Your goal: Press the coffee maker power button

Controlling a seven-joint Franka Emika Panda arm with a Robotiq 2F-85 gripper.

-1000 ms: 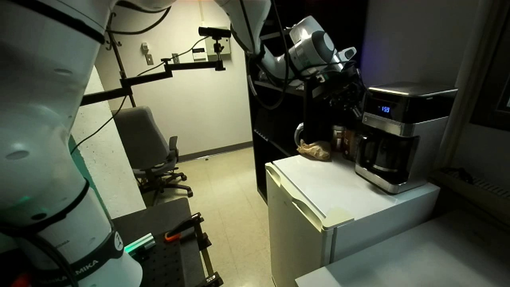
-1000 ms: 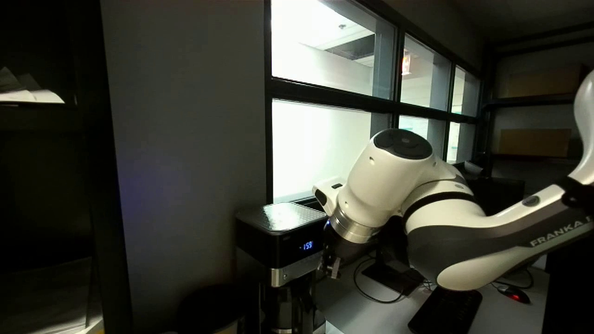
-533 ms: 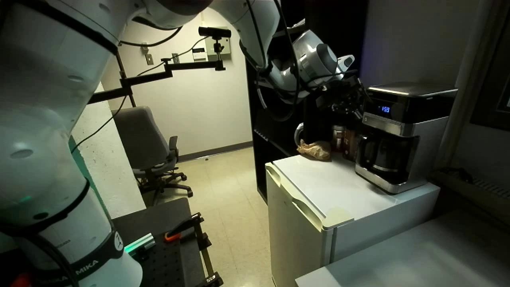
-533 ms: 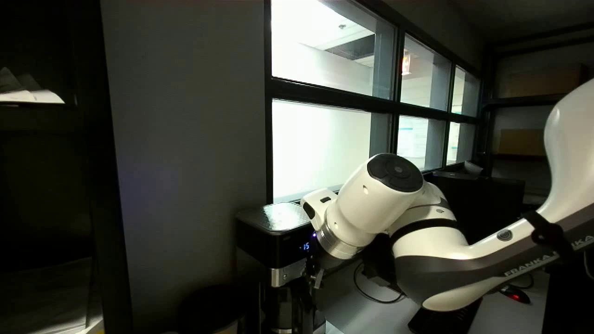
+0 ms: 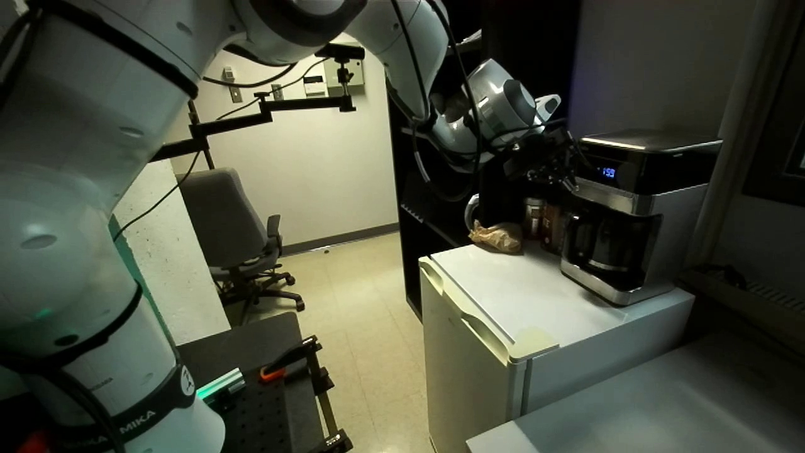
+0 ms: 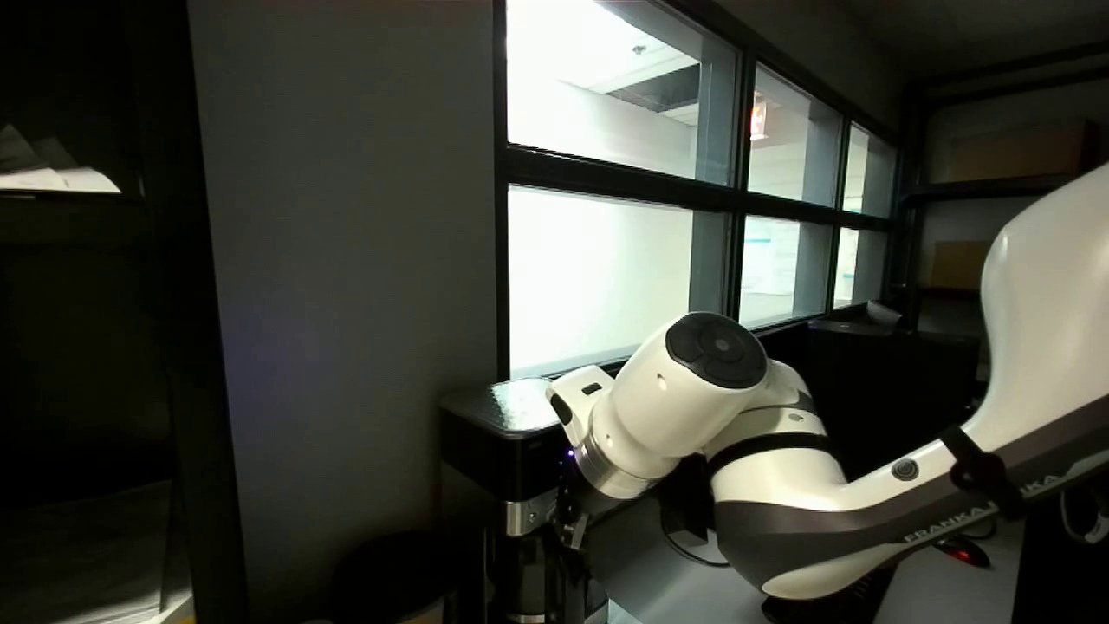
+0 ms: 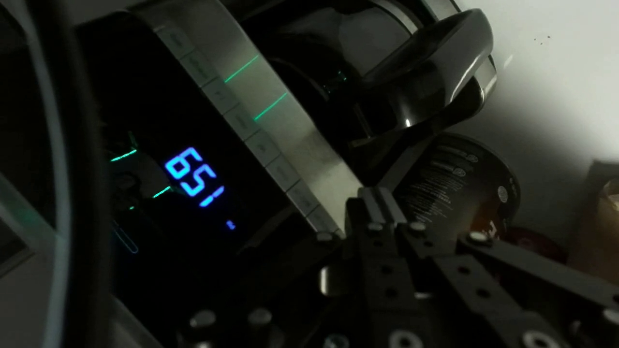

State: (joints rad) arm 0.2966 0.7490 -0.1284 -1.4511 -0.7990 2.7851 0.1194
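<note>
The coffee maker (image 5: 679,167) is silver and black, with a lit blue clock. It stands upright and also shows in an exterior view (image 6: 485,455), partly behind the arm. In the wrist view, a row of small buttons (image 7: 263,147) runs between the dark display panel (image 7: 193,121) and the steel strip (image 7: 304,135). The dark carafe (image 5: 613,242) sits in its lower recess. My gripper (image 7: 382,205) is shut and empty, its fingertips together by the end of the button row. I cannot tell whether they touch the machine. The gripper shows small in both exterior views (image 5: 571,184) (image 6: 573,530).
The coffee maker stands on a white fridge (image 5: 503,283). A crumpled paper bag (image 5: 497,236) lies there, and a dark can (image 7: 449,193) stands beside the machine. A black shelf (image 5: 434,189) is behind. A desk with a mouse (image 6: 962,550) is beside it.
The arm has moved down and closer to the coffee maker's front. The gripper is now at the steel strip's edge, and the wrist hides the clock in an exterior view. The coffee maker has not moved.
</note>
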